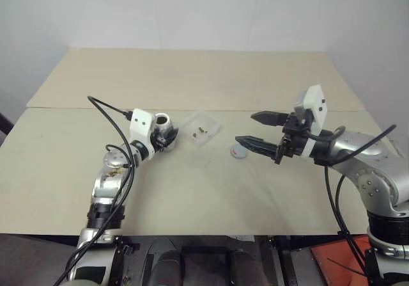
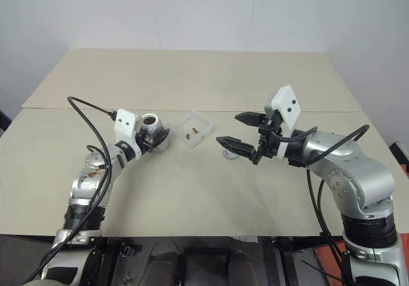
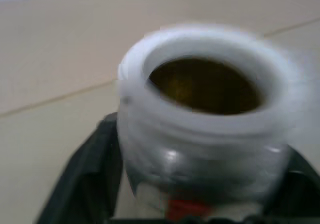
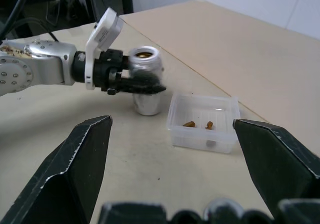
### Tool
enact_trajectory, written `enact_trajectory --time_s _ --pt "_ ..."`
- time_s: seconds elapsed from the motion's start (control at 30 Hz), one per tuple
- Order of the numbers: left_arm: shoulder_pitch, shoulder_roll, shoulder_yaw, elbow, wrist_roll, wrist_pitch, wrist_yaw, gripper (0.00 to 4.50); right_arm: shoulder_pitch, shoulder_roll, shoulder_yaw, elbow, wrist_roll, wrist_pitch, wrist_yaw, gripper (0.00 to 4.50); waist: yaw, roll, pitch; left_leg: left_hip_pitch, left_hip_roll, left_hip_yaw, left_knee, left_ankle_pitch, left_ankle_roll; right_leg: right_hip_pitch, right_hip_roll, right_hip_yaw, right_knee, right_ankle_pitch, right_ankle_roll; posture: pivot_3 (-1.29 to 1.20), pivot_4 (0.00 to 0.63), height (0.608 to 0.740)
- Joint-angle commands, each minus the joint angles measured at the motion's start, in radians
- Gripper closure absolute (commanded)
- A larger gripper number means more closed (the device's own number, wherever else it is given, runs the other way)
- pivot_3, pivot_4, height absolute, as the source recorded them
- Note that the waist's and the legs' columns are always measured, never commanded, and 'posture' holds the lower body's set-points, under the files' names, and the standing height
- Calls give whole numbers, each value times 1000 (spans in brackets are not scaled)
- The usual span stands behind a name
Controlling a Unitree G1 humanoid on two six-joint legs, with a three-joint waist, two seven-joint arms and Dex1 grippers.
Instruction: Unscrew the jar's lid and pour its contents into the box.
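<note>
A pale beige worktop (image 1: 192, 190) is stretching from the near edge to the far edge, where a plain white wall (image 1: 204, 11) is rising behind it. A thin seam (image 1: 77, 108) is running across the worktop from the left edge to the right edge, splitting it into a near part and a far part.

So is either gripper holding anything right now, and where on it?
The left gripper sits around the jar's body below the open mouth; a firm grip cannot be told. The right gripper is open, empty.

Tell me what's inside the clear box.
Two tiny brown bits lie on the box floor. Nothing covers them; the box is open-topped and see-through.
</note>
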State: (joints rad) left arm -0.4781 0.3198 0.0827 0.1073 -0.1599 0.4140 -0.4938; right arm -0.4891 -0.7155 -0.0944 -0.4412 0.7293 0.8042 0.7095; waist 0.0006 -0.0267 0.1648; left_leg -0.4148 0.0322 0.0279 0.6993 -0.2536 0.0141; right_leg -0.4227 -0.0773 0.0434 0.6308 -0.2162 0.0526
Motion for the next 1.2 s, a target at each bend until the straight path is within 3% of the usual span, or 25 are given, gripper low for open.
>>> enact_trajectory --time_s 0.03,0.63,0.77,0.87,1.2 --pt "12 12 4 -94 -22 -2 -2 21 -11 -10 -26 -26 10 -7 3 0 0 0 0 0 0 0 0 0 0 0 0 0 0 0 0 0 150 740" --pt "284 156 94 -497 -166 180 -54 21 35 -13 -30 -49 15 -11 16 0 -4 0 0 1 1 0 -1 0 0 0 0 0 -2 0 0 0 150 740" --pt "406 129 134 -594 -185 20 -78 21 64 -16 -29 -63 5 -37 36 0 -5 0 0 1 1 0 -2 0 0 0 0 1 -3 0 0 0 150 740" --pt "456 169 132 -631 -224 18 -139 21 89 -17 -30 -72 -3 -60 55 0 -3 0 0 1 1 1 -3 0 0 0 0 1 -4 0 -1 0 150 740" --pt "457 241 153 -659 -353 67 -202 21 195 -1 -33 -83 -52 -157 81 0 -4 0 0 6 1 2 -4 0 0 2 0 2 -4 -1 -1 0 150 740"
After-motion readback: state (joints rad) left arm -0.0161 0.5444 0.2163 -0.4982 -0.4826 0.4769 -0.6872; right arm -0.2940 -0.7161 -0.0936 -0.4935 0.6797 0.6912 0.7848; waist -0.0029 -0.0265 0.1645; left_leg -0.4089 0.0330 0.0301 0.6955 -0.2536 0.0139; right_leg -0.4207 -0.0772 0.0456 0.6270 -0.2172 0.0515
